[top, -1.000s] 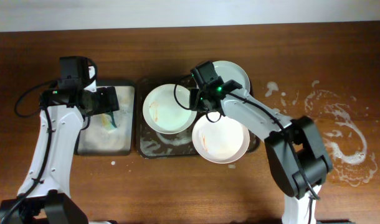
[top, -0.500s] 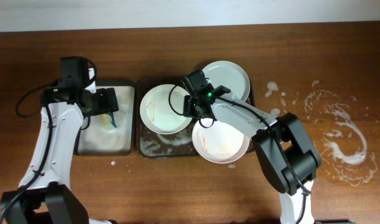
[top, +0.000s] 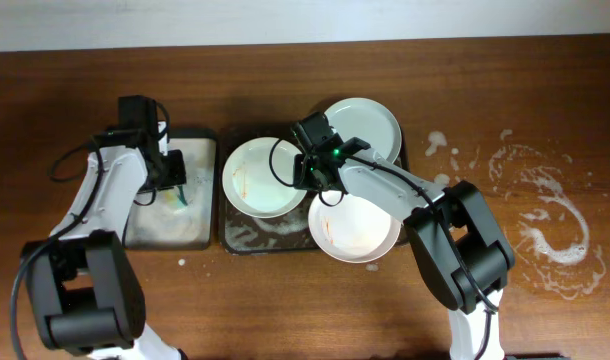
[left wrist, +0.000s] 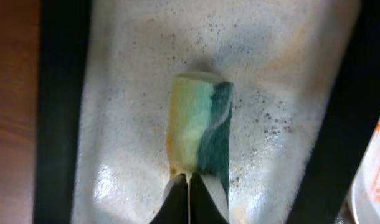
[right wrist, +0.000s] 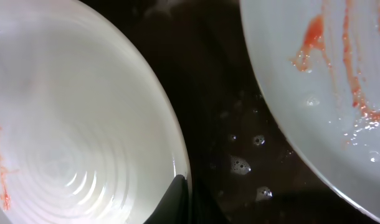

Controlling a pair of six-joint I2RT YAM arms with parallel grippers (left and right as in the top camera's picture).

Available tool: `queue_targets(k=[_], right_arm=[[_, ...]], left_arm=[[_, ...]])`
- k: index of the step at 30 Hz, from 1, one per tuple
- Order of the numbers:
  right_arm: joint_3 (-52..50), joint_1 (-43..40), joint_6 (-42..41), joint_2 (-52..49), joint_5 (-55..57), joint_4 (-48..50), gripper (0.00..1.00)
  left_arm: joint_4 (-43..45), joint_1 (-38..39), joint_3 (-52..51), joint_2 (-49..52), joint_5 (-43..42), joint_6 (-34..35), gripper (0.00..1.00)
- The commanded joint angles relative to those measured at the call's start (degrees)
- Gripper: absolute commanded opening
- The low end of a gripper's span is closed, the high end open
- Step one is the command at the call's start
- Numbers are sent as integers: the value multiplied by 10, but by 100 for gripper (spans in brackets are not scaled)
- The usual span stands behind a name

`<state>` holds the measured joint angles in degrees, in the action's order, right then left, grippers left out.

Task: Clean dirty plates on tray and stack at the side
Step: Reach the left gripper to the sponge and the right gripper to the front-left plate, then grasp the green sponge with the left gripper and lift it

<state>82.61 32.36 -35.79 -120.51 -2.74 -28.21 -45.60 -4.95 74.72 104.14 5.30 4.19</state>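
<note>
Three dirty plates lie on the dark brown tray point(top: 235, 237): a white one point(top: 257, 178) at left, a white one point(top: 353, 228) in front, a pale blue-green one point(top: 370, 120) at the back. My right gripper point(top: 309, 171) is shut on the left white plate's right rim; in its wrist view one finger point(right wrist: 176, 190) sits inside that plate point(right wrist: 71, 124), with the tray point(right wrist: 221, 118) and another sauce-smeared plate point(right wrist: 327, 74) beyond. My left gripper point(top: 172, 170) point(left wrist: 190, 185) is shut above the near end of a yellow-green sponge point(left wrist: 199, 121).
The sponge lies in a smaller black tray point(top: 150, 228) with a pale sudsy lining, left of the brown tray. White suds streak the wooden table point(top: 545, 225) at the right. Small suds bubbles dot the brown tray between the plates.
My left gripper dropped toward the sponge and closed above it. My right gripper lowered to the white plate's rim and shut a second ago, then held still.
</note>
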Motion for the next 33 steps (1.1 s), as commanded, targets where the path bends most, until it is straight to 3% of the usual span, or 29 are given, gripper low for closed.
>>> queue_targets(k=[1,4,9,13,15,16,20,21,25,28,33], right_arm=[[5,2,9,-12,-2,0,6],[5,2,9,-12,-2,0,6],[5,2,10,-12,-3,0,6],[5,2,10,-12,-2,2,6],[5,2,10,-12,-2,7,6],[5,2,10,-12,-2,8,6],[5,-9,10,-12,-3,6,6],[5,-17,10,-12,-3,6,6],[5,-21,12,-12,-17,21,4],[5,-11,19,-12,-15,18,4],[5,-12,19,-12,-15,14,4]], left_arm=[[7,-1,6,34,-10,3,2],[21,-1,7,59,-25,2,2],[-29,-14,19,63,97,1,2],[-112,-16,137,63,95,1,2],[-167,-14,224,63,26,1,24],[-181,-14,231,63,-32,1,41],[-226,-14,201,67,-51,98,62],[-217,-13,182,67,-49,104,72],[-149,-13,115,67,-10,165,70],[-105,-13,47,67,-10,169,69],[-92,-13,38,67,16,168,69]])
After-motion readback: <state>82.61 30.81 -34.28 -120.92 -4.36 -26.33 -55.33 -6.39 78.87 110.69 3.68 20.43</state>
